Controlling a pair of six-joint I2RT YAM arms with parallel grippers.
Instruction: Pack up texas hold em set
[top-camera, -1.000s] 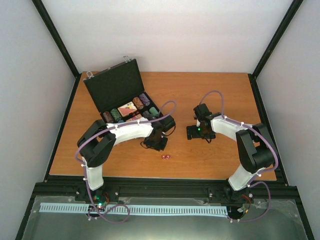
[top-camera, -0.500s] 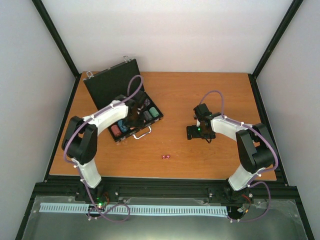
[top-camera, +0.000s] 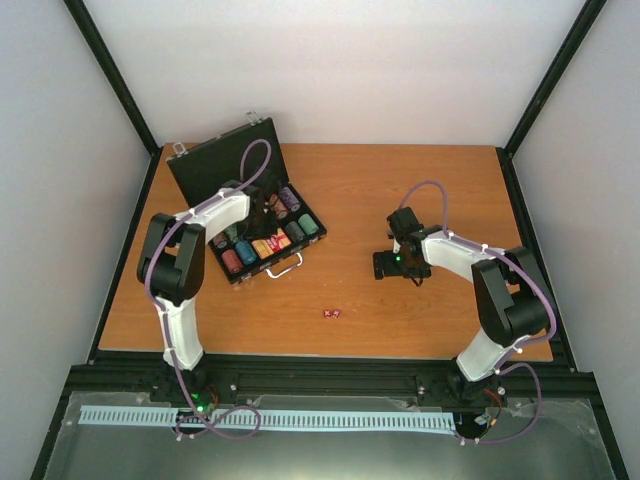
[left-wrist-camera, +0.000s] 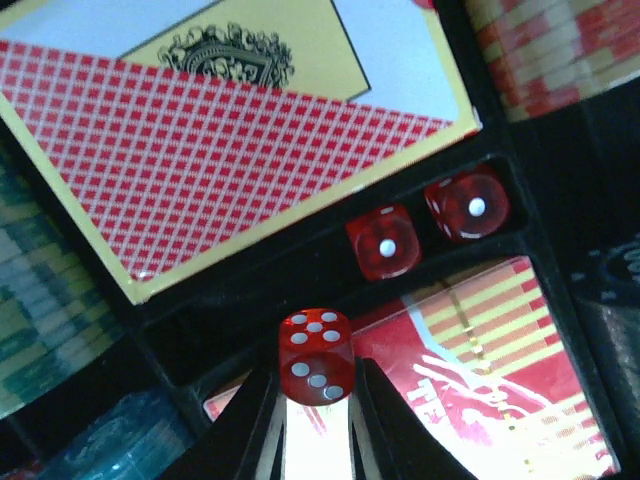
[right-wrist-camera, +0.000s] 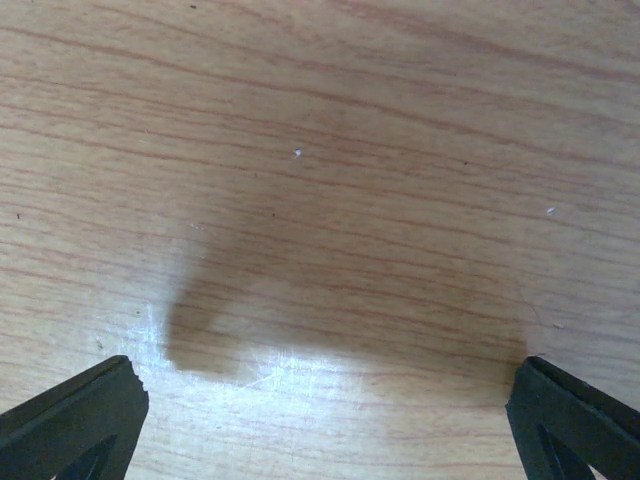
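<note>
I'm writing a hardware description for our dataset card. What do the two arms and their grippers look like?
Both the left arm and right arm pair white curved links with bulky black joints. A purple cable loops along each. The left gripper and right gripper have black, tapering fingers.

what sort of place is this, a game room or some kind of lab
Most likely a robotics lab cell, not a game room: two robot arms bolted to a black rail, a wooden table boxed in by plain white panels.
</note>
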